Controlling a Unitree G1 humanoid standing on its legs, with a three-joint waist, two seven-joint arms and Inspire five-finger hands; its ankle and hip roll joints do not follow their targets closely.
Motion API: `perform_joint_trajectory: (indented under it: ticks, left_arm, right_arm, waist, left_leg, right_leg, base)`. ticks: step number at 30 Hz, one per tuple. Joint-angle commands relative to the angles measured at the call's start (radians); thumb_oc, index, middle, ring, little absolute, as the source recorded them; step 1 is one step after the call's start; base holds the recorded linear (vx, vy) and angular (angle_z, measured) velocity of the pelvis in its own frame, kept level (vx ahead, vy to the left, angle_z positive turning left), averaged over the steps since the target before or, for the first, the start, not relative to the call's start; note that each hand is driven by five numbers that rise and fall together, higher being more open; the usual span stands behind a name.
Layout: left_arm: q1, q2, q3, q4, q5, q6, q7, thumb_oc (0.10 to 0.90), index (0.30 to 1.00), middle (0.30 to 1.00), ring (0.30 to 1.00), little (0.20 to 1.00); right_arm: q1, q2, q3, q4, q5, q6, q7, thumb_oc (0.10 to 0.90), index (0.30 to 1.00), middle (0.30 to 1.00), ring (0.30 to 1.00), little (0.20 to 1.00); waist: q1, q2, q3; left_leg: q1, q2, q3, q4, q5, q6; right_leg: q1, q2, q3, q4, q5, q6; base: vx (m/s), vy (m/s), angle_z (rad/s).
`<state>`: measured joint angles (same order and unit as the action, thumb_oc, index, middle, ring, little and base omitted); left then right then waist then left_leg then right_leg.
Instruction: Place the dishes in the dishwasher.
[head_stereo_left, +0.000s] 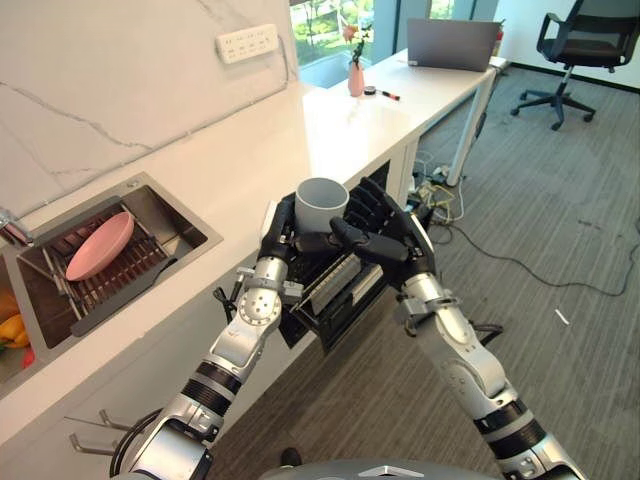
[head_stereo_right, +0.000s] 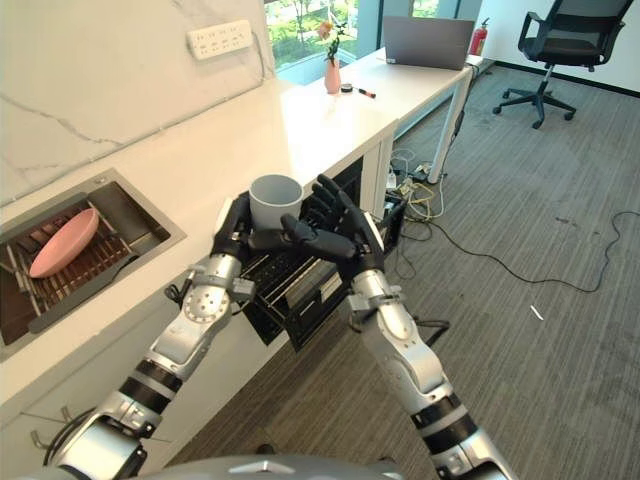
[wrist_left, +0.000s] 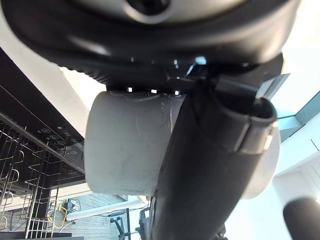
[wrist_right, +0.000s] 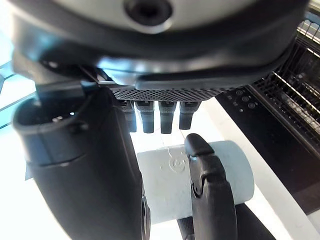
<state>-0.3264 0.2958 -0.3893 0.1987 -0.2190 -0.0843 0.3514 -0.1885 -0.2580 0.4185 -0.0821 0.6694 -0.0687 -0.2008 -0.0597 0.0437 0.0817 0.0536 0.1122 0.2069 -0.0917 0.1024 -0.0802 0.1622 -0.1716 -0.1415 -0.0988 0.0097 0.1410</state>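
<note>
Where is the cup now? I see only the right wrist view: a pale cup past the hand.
Observer: The grey cup is upright above the pulled-out dishwasher rack, held by the left hand.
Operator: What does my right hand do?
Observer: The right hand is beside the cup, fingers extended towards it, not wrapped around it.
Operator: Are other dishes left?
Observer: Yes, a pink dish leans on the rack in the sink.

No legible text or labels.
</note>
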Motion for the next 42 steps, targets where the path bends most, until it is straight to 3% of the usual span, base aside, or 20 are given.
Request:
perform_joint_trajectory:
  ticks: [1,9,18,31,32,34,42]
  left_arm:
    - [-0.234,-0.025,-0.039,0.094,0.112,-0.064,0.106,0.4,0.3,0.3,0.3,0.3]
    - [-0.36,-0.06,-0.135,0.215,0.248,-0.037,0.248,0.4,0.3,0.3,0.3,0.3]
    - [-0.38,-0.081,-0.186,0.218,0.31,-0.023,0.313,0.4,0.3,0.3,0.3,0.3]
    - [-0.372,-0.129,-0.254,0.219,0.337,-0.034,0.368,0.4,0.3,0.3,0.3,0.3]
    - [-0.374,-0.132,-0.26,0.225,0.339,-0.035,0.369,0.4,0.3,0.3,0.3,0.3]
    - [-0.374,-0.14,-0.275,0.231,0.337,-0.039,0.368,0.4,0.3,0.3,0.3,0.3]
    - [-0.359,-0.153,-0.299,0.21,0.306,-0.059,0.328,0.4,0.3,0.3,0.3,0.3]
  right_arm:
    - [-0.207,0.077,0.032,-0.035,0.0,-0.097,-0.043,0.8,0.9,0.9,0.9,0.9]
    - [-0.305,0.117,0.122,0.039,-0.088,-0.077,-0.157,0.8,0.9,0.9,0.9,0.9]
    - [-0.342,0.18,0.145,0.131,-0.158,-0.089,-0.252,0.8,0.9,0.9,0.9,0.9]
    - [-0.385,0.284,0.118,0.283,-0.163,-0.165,-0.391,0.8,0.9,0.9,0.9,0.9]
    - [-0.389,0.29,0.115,0.291,-0.155,-0.173,-0.394,0.704,0.756,0.756,0.756,0.756]
    - [-0.397,0.306,0.109,0.314,-0.134,-0.192,-0.405,0.406,0.309,0.309,0.309,0.309]
    - [-0.433,0.296,0.087,0.351,-0.165,-0.209,-0.403,0.4,0.3,0.3,0.3,0.3]
  waist:
    - [0.022,-0.026,-0.056]
    - [0.031,-0.037,-0.048]
    - [0.046,-0.046,-0.044]
    - [0.067,-0.049,-0.048]
    - [0.068,-0.049,-0.048]
    - [0.072,-0.049,-0.05]
    - [0.082,-0.049,-0.052]
  left_leg:
    - [0.035,-0.016,-0.063,0.004,-0.091,-0.004]
    - [0.013,-0.025,-0.078,0.004,-0.087,0.001]
    - [0.006,-0.027,-0.092,0.004,-0.086,0.005]
    - [0.01,-0.034,-0.106,0.004,-0.09,0.01]
    - [0.009,-0.035,-0.107,0.004,-0.091,0.011]
    - [0.009,-0.036,-0.11,0.004,-0.091,0.012]
    - [0.006,-0.04,-0.116,0.004,-0.093,0.014]
  right_leg:
    - [-0.008,0.004,-0.03,0.011,-0.02,0.025]
    - [-0.013,0.002,-0.039,0.011,-0.006,0.024]
    - [-0.013,0.001,-0.046,0.011,-0.002,0.023]
    - [-0.002,-0.002,-0.063,0.011,-0.006,0.023]
    - [-0.002,-0.002,-0.064,0.011,-0.006,0.023]
    - [-0.001,-0.003,-0.066,0.011,-0.007,0.024]
    - [-0.002,-0.008,-0.073,0.011,-0.007,0.025]
  base:
    - [-0.02,0.029,0.08]
    - [-0.02,0.018,0.08]
    - [0.0,0.0,0.0]
    - [0.0,0.006,0.02]
    - [0.01,0.014,0.12]
    - [0.01,0.018,0.06]
    - [0.0,0.005,0.04]
